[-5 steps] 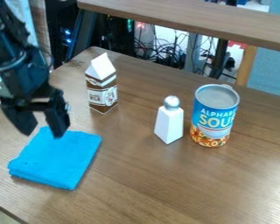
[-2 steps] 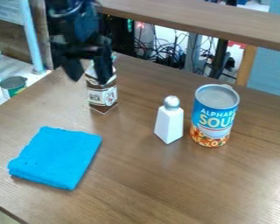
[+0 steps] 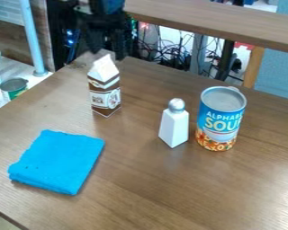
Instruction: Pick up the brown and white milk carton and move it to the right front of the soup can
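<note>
Wood tbl (image 3: 146,184) w/ milk ctn (image 3: 104,93) upright on it, below gripper (image 3: 108,54), fingers apart.

So there's a wood-grain surface (image 3: 146,188) with a soft glare at its right edge, and a wooden shelf (image 3: 231,20) beyond it. Behind that, tangled cables (image 3: 170,56) and a pale blue panel (image 3: 276,74).

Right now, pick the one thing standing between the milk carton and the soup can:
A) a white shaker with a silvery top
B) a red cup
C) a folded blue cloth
A: the shaker has the milk carton on one side and the soup can on the other.
</note>
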